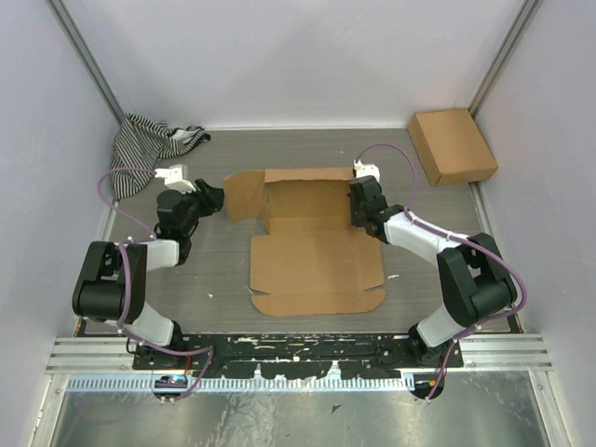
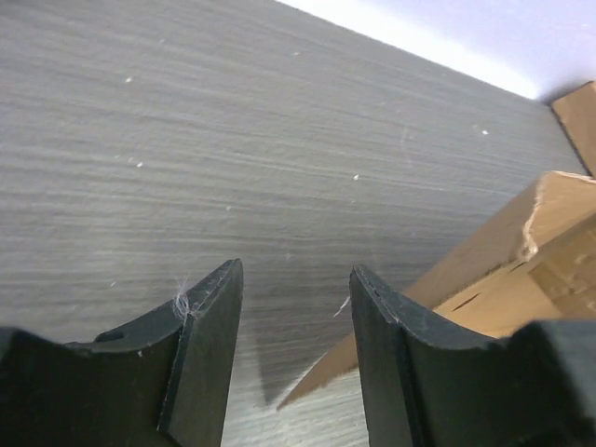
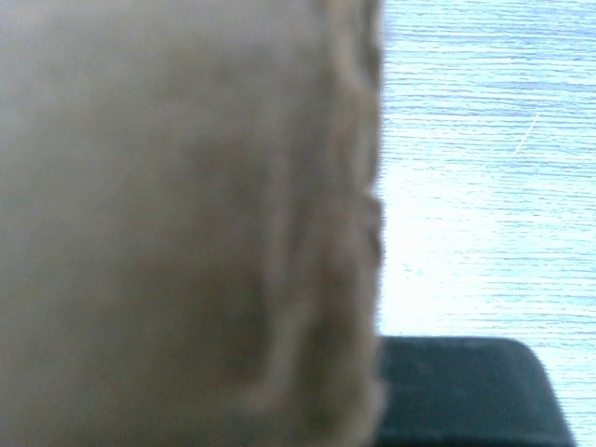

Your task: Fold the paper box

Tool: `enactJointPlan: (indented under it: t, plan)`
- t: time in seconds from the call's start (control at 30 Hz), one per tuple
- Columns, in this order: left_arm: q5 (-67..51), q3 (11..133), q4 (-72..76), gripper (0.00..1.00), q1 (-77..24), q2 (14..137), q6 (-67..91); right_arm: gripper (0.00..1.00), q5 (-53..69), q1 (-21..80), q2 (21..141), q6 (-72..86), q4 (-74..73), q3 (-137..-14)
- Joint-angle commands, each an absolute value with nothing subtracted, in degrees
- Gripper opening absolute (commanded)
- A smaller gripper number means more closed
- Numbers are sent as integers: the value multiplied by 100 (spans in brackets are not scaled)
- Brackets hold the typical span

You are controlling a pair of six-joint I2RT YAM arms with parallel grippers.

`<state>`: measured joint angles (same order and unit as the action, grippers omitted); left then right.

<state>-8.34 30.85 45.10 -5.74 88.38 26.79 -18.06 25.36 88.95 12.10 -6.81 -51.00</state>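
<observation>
Jaws of the right pincer (image 1: pixel 358 199) are clenching the paper box (image 1: pixel 317 256) by its right flap, seemingly holding that fold up; the left pincer (image 2: pixel 293 279) is hovering released just beside the left flap, the sheet lying across the middle of the table (image 1: pixel 214 270)

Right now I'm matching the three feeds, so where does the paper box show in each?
Top external: paper box at the centre of the picture.
Left wrist: paper box at the lower right edge.
Right wrist: paper box, blurred, fills the left two thirds.
Shared landmark: the grey wood-grain table, in all three.
</observation>
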Motion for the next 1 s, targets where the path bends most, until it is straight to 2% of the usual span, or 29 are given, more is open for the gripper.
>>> enactJointPlan:
  t: [0.0, 0.13, 0.27, 0.47, 0.6, 0.97]
  plan:
    - [-1297, 2926, 5859, 57, -589, 9153, 2742, 2, -1522, 2545, 8683, 1022, -782, -5170]
    - [-1780, 2939, 6111, 54, -600, 9244, 2821, 2, -1566, 2525, 8657, 1005, -837, -5178]
    - [-1820, 2614, 6178, 54, -715, 8836, 2807, 2, -1580, 2466, 8647, 1022, -863, -5192]
    - [-1780, 2520, 5142, 58, -1396, 7999, 2106, 2, -1489, 2435, 8654, 1048, -905, -5274]
    - [-1739, 2613, 4955, 59, -1887, 8048, 1874, 2, -1374, 2435, 8609, 1048, -899, -5269]
    - [-1521, 2776, 5099, 57, -2033, 8456, 1770, 2, -884, 2435, 8415, 1061, -745, -5050]
